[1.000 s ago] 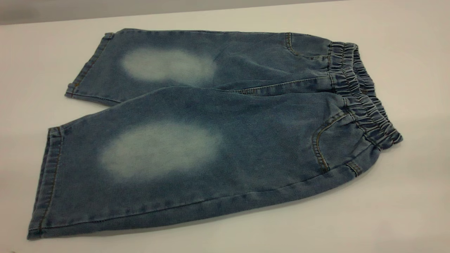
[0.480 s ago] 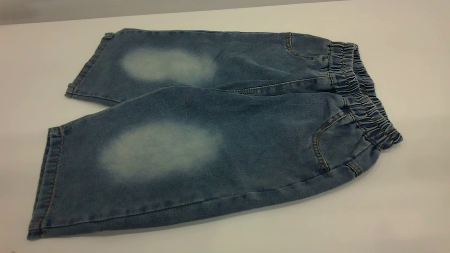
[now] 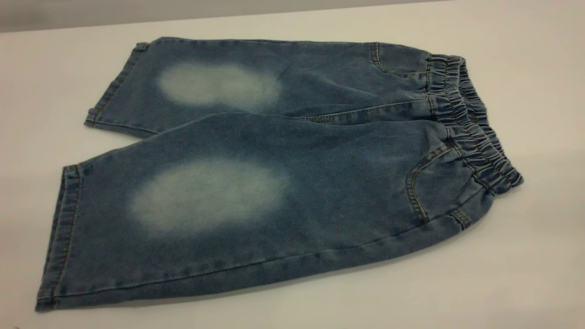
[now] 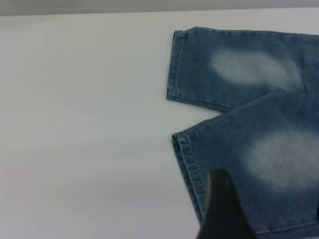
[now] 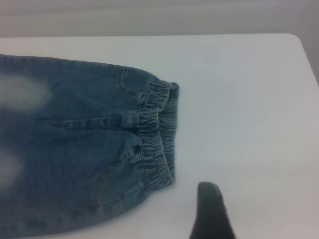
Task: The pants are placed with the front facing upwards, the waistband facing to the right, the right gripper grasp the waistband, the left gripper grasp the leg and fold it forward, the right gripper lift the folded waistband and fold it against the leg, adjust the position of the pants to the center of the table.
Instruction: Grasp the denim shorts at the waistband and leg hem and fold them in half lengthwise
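The blue denim pants (image 3: 274, 173) lie flat on the white table (image 3: 525, 274), front up, with both pale knee patches showing. The legs point left and the gathered waistband (image 3: 470, 123) is at the right. Neither gripper shows in the exterior view. In the left wrist view my left gripper (image 4: 267, 189) hangs open above the near leg (image 4: 269, 159), close to its hem (image 4: 185, 159); one dark finger (image 4: 219, 204) shows clearly and the other only as a sliver at the frame edge. In the right wrist view one finger (image 5: 212, 211) of my right gripper (image 5: 264, 204) is over bare table beside the waistband (image 5: 157, 134), holding nothing.
The table's far edge (image 3: 228, 16) runs behind the pants, and its rounded corner (image 5: 294, 40) shows in the right wrist view. White tabletop (image 4: 84, 124) surrounds the pants on all sides.
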